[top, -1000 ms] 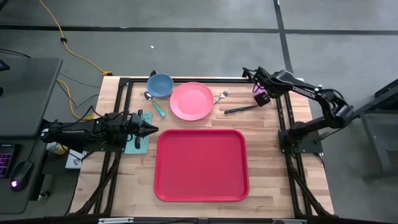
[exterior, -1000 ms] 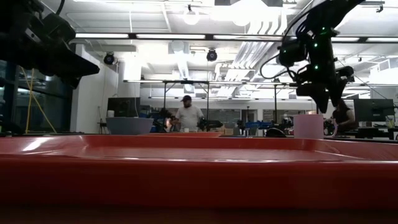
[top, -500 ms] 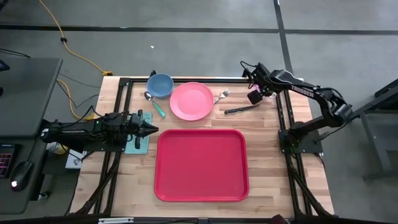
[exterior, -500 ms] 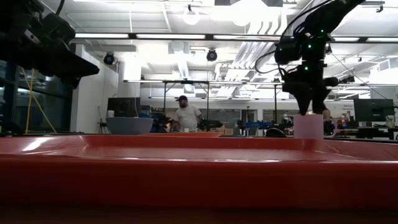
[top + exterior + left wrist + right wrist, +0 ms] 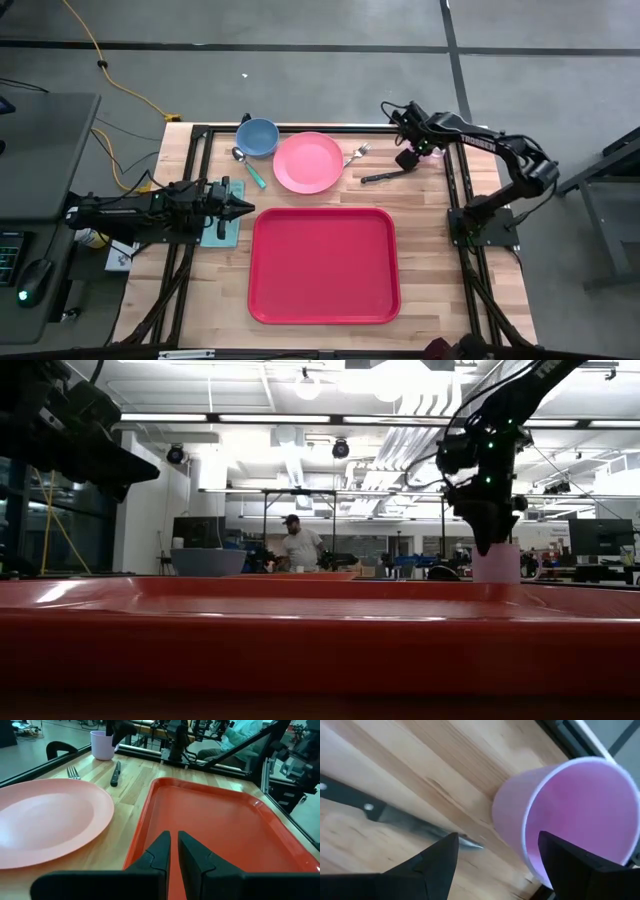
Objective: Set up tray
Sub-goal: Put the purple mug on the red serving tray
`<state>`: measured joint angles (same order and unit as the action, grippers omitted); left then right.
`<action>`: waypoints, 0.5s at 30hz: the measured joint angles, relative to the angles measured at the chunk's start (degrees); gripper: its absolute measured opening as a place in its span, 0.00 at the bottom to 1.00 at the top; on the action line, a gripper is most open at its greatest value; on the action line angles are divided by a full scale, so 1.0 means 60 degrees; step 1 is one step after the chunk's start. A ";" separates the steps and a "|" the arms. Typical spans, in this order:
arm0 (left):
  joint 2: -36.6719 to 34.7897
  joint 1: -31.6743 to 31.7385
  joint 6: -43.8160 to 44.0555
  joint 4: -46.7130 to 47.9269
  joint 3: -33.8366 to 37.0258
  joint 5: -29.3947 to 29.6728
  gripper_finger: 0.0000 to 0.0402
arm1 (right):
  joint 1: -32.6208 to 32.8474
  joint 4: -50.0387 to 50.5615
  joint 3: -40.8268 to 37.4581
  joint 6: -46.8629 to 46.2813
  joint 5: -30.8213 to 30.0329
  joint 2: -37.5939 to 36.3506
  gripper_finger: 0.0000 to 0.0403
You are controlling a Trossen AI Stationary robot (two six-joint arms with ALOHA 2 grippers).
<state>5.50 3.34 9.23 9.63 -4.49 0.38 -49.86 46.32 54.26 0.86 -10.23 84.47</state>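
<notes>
The right hand (image 5: 407, 148) hangs at the far right corner of the bench, fingers spread wide, one finger (image 5: 572, 865) inside the mouth of a pale purple plastic cup (image 5: 565, 815) and the other outside its wall; whether they press the wall I cannot tell. The left hand (image 5: 247, 207) waits raised at the left edge of the large red plastic rectangular tray (image 5: 323, 265), its fingers (image 5: 159, 855) nearly together and holding nothing. The tray lies flat at the near middle of the wooden slat bench (image 5: 425, 240). Beyond it sit a round pink plate (image 5: 307, 162), a blue bowl (image 5: 257, 136), a teal-handled spoon (image 5: 248, 166), a metal fork (image 5: 356, 154) and a black-handled knife (image 5: 385, 176) just beside the cup. Past the bench, a person (image 5: 297, 544) stands in the workshop under ceiling lights.
</notes>
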 joint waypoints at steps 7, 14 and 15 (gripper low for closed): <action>0.0000 -0.0002 0.0004 0.0000 0.0000 0.0004 0.16 | 0.0002 -0.0340 0.0000 -0.0131 -0.0013 0.0458 0.61; 0.0000 -0.0002 0.0004 0.0000 0.0000 0.0004 0.16 | 0.0002 -0.0527 0.0000 -0.0390 -0.0474 0.0462 0.44; 0.0000 0.0000 0.0004 0.0002 0.0000 0.0004 0.16 | 0.0002 -0.0524 0.0000 -0.0390 -0.0494 0.0462 0.41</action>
<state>5.50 3.34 9.26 9.64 -4.49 0.41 -49.84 43.18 54.26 -1.48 -13.19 87.24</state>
